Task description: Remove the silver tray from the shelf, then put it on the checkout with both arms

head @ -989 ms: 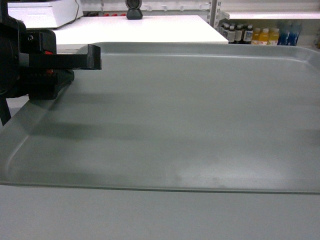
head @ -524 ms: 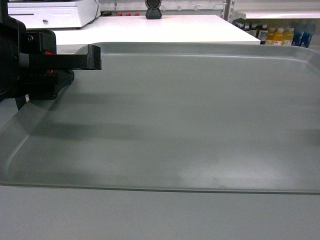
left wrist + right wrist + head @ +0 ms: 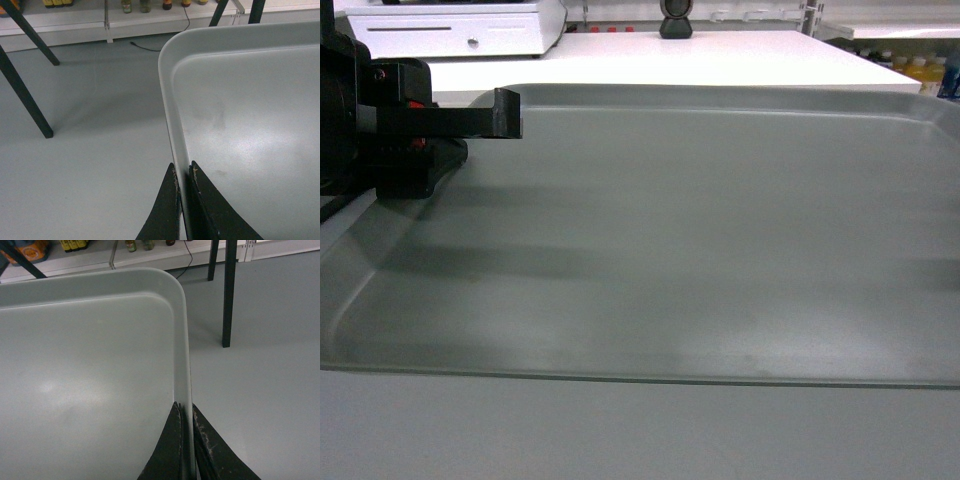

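Your silver tray point(image 3: 700, 230) is off the shelf, carried over bare floor point(image 3: 80, 125). White desk point(image 3: 650, 55) ahead, not reached. Left gripper point(image 3: 183, 175) and right gripper point(image 3: 186, 412) jaws pinch opposite rims.

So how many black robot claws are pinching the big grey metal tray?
2. The left gripper clamps the grey-silver metal tray on its left rim; the right gripper clamps its right rim.

Grey silver tray point(image 3: 700, 220), level, airborne
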`<state>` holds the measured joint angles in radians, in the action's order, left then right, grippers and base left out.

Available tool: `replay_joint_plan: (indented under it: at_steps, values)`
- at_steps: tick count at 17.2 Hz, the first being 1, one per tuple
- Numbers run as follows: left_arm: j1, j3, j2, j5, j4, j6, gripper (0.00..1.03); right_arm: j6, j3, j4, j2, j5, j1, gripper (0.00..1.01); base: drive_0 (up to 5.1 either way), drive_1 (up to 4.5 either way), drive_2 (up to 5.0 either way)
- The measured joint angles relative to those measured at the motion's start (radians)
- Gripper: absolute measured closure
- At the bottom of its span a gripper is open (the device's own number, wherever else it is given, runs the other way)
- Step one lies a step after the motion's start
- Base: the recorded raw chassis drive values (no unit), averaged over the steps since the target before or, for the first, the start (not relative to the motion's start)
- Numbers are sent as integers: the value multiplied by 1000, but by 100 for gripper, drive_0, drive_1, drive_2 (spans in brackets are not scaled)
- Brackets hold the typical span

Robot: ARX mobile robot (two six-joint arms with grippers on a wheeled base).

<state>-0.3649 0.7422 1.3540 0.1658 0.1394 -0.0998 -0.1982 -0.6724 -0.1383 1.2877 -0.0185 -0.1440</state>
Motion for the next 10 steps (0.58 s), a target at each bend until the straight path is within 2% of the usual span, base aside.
replay_joint_plan:
  at_steps: [10]
  values:
    - [5, 0, 0, 0, -1, 2, 99, 0, 0, -2, 0, -2, -6, 98, 0, 0, 0]
